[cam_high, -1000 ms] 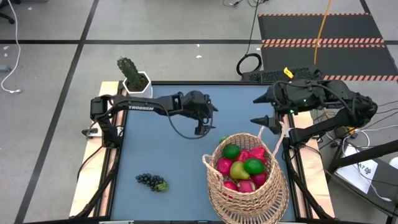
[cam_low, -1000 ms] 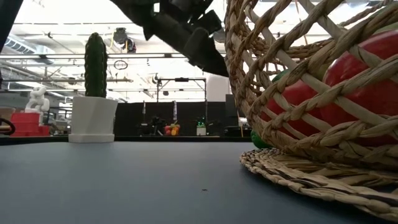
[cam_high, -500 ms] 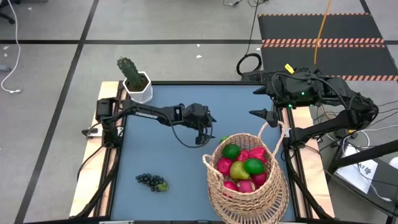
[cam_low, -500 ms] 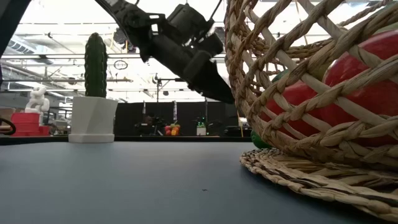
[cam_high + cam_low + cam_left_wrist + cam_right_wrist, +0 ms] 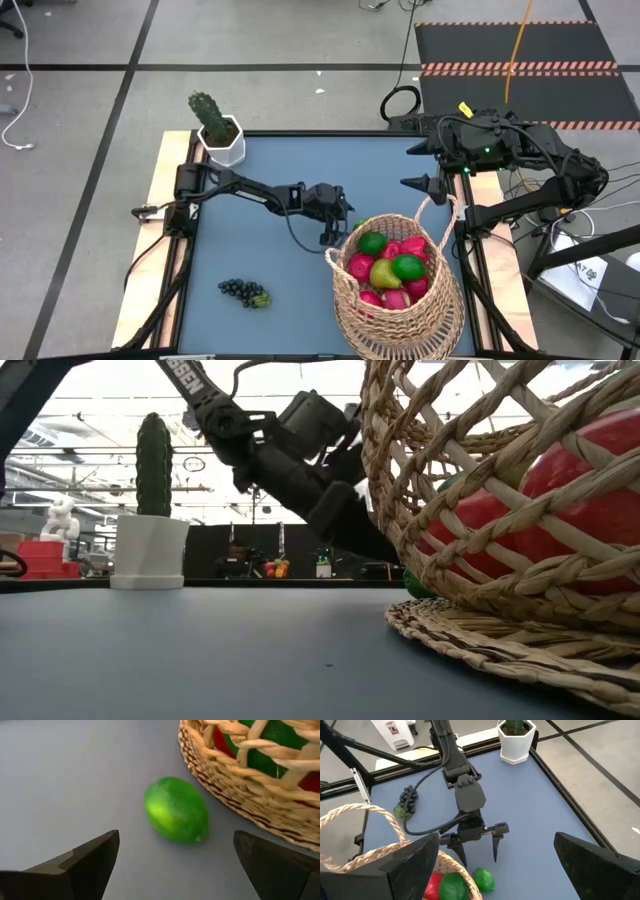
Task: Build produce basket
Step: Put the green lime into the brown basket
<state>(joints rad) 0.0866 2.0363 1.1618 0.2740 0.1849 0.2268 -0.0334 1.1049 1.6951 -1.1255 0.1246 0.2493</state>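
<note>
The tan wicker basket point(image 5: 395, 290) stands at the table's near right and holds red, pink, yellow and green fruit. A green lime point(image 5: 176, 810) lies on the table just beyond the basket's far left side; it also shows in the high view point(image 5: 358, 224). My left gripper point(image 5: 334, 232) is open and empty. It slants down toward the lime, with its fingers a little short of it and wider apart than it. A dark grape bunch point(image 5: 245, 292) lies at the near left. My right gripper point(image 5: 420, 186) is open and empty above the table's right side, beyond the basket handle point(image 5: 432, 215).
A green cactus in a white pot point(image 5: 215, 128) stands at the table's far left corner. The basket wall point(image 5: 240, 795) is close beside the lime. Bare blue table point(image 5: 260, 180) lies between the cactus, the grapes and the basket.
My left gripper has gone down and toward the table's near right, closing in on the lime beside the basket, and has stayed open. The lime, the grapes and the basket have not moved.
</note>
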